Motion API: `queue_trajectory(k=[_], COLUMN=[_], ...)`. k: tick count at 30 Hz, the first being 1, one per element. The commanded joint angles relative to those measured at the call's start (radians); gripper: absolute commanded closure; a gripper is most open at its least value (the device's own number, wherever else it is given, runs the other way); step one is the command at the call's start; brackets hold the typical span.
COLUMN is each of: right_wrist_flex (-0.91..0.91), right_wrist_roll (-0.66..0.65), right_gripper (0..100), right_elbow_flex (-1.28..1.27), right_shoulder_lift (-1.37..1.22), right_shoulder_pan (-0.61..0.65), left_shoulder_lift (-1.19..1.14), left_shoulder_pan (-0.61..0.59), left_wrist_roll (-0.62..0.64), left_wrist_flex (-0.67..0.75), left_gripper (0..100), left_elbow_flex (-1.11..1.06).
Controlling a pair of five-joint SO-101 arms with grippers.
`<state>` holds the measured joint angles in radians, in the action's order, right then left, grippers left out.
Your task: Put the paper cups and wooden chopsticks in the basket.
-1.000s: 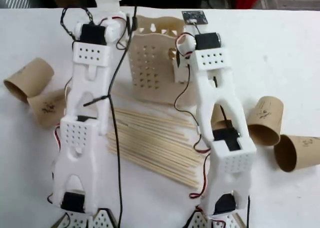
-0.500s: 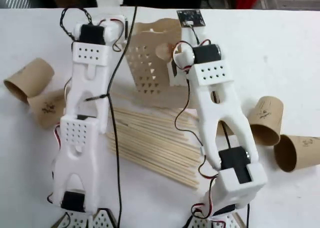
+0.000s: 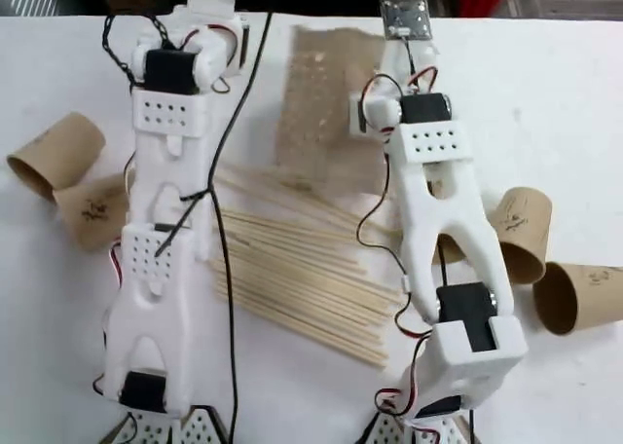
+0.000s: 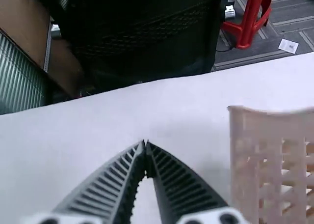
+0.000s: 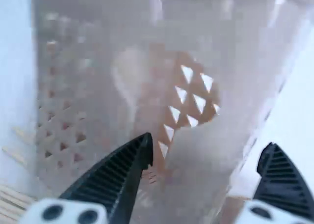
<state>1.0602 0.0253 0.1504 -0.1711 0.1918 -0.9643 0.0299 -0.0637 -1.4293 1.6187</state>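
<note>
At twelve o'clock on the counter [image 3: 545, 103], the right hand [image 5: 208, 145] gapes against the basket [image 3: 321, 103], likely to reposition it, while the left hand [image 4: 145, 146] hangs closed and empty.

Perforated matt plastic basket [image 3: 321, 113]; pale bare-wood chopsticks [image 3: 302, 278]; brown matt paper cups [image 3: 56, 155].

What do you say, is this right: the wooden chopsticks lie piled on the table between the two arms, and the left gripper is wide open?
Not quite. The left gripper is shut, tips together, as the left wrist view shows. The thin wooden chopsticks do lie piled on the white table between the two arms.
</note>
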Motion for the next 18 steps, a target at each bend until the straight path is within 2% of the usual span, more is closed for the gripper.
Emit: queue_trajectory(k=[1, 7, 9, 12, 18], right_wrist_flex=[-0.053, -0.173, -0.231, -0.24, -0.051], right_wrist_roll=[-0.009, -0.011, -0.038, -0.15, -0.135], right_gripper=[68.9, 94.0, 97.8, 93.9, 81.7], right_elbow_flex=[0.002, -0.127, -0.166, -0.137, 0.264], right_shoulder_lift=[0.031, 0.033, 0.033, 0.044, -0.074], right_shoulder_pan=[-0.005, 0.001, -0.002, -0.035, -0.12], left_shoulder_lift=[0.064, 0.073, 0.073, 0.074, 0.07], left_shoulder_pan=[-0.004, -0.001, -0.001, -0.01, -0.054], left_wrist_roll=[-0.051, -0.051, -0.051, -0.051, -0.051], left_wrist_flex=[0.034, 0.015, -0.011, -0.054, -0.115], left_gripper=[98, 84, 84, 88, 88], left_elbow_flex=[0.029, 0.023, 0.023, 0.023, 0.025])
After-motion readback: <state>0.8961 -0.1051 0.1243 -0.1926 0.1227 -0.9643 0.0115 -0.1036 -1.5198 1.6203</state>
